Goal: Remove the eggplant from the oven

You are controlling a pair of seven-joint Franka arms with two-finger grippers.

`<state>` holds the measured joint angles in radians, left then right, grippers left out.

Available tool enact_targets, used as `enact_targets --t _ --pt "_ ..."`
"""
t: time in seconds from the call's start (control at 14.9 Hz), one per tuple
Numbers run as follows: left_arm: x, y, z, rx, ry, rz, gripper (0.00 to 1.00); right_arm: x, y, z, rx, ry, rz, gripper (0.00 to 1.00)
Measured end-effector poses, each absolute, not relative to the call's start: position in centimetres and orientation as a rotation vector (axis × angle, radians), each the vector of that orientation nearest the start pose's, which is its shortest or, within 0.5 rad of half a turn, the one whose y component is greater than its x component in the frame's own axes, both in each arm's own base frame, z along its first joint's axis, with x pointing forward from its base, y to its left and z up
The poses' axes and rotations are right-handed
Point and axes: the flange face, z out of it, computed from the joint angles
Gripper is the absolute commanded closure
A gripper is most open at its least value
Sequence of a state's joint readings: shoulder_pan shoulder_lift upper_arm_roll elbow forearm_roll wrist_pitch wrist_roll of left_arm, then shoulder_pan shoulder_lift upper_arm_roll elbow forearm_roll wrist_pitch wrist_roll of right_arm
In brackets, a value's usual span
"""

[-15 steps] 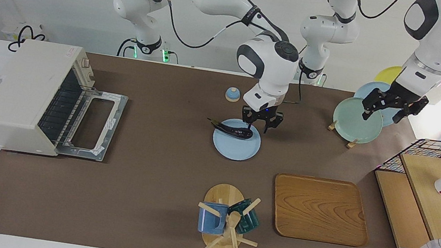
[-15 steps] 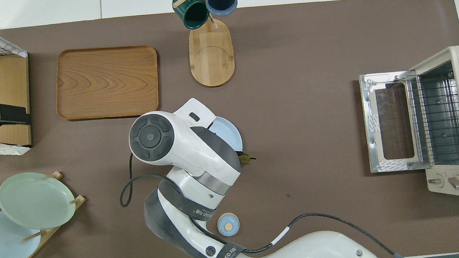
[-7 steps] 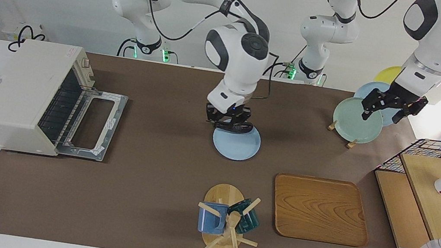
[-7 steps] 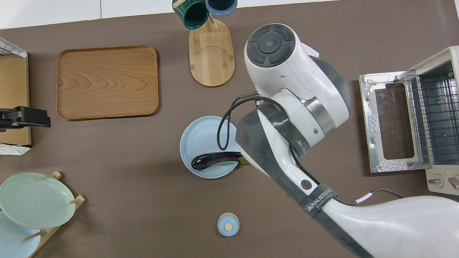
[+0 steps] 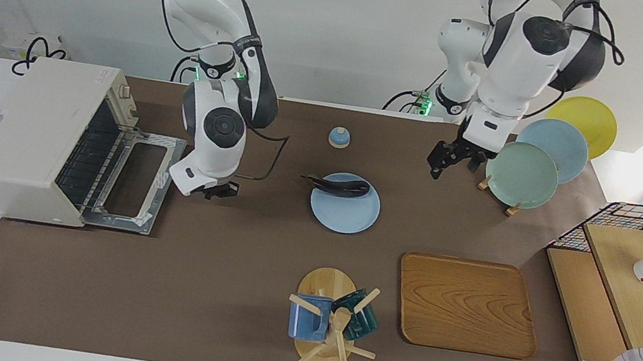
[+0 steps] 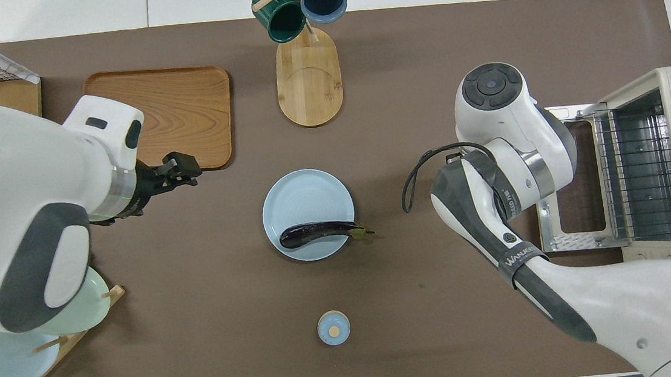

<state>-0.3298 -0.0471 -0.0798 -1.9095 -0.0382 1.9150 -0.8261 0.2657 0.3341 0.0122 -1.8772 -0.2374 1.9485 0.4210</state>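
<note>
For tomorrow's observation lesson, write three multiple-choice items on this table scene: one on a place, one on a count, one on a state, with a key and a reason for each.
1. Where does the eggplant lie?
A. on the oven's rack
B. on the light blue plate
C. on the wooden tray

2. How many mugs hang on the mug tree?
A. two
B. three
C. four

3. How is the oven door?
A. shut
B. folded down open
C. taken off

Key: 1 B, the eggplant rests along the plate's edge nearer the robots, its stem past the rim. 2 A, one blue mug and one dark green mug. 3 B, the door lies flat in front of the oven, baring the rack.
</note>
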Motion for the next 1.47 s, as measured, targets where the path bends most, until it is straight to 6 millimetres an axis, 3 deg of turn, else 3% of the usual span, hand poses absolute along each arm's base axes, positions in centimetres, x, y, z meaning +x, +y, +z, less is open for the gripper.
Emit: enact_targets --t 0.2,0.47,0.87,1.2,1.34,1.47 --pt "48.1 -27.9 48.4 -3.024 -1.129 -0.032 0.00 57.4 12.3 30.6 -3.462 0.025 0.323 1.00" --pt "45.7 -34.6 42.8 -2.795 -1.697 -0.009 0.00 57.7 5.9 29.6 -3.433 0.003 0.368 1.00" --pt "44.3 -38.8 34.7 -2.445 -2.091 0.064 0.00 57.3 5.8 28.9 -3.420 -0.020 0.322 1.00" --pt "43.7 -40.1 31.4 -2.309 -2.201 0.080 0.00 57.2 5.6 29.0 -3.424 -0.062 0.343 1.00" --pt "43.7 -40.1 31.2 -2.297 -2.210 0.080 0.16 57.4 5.8 30.3 -3.424 -0.127 0.381 1.00" --pt "43.8 -40.1 31.2 -2.293 -2.215 0.080 0.42 57.6 5.8 32.8 -3.421 -0.210 0.413 1.00"
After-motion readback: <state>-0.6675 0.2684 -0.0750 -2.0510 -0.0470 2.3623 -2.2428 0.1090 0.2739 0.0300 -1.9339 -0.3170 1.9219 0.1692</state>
